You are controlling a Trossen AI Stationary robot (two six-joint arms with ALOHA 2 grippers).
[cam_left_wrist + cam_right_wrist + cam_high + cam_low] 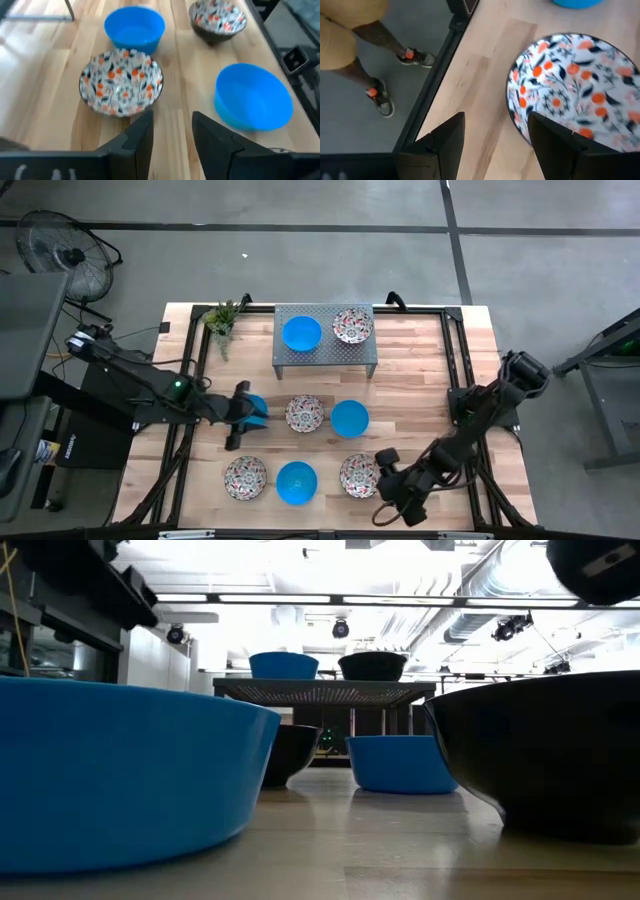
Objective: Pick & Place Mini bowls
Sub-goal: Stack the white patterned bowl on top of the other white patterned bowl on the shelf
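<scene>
The left gripper (240,415), fingers apart, hides part of a blue bowl (257,407). The right gripper (384,480) is open beside a flowery bowl (358,474).

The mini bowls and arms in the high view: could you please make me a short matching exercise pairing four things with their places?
Things:
1. metal rack
2. potted plant
3. left gripper
4. right gripper

Places:
A. beside the front-right floral bowl
B. far left corner of the table
C. carries one blue bowl and one floral bowl
D. over a blue bowl in the middle row

Pairs: 1-C, 2-B, 3-D, 4-A
</scene>
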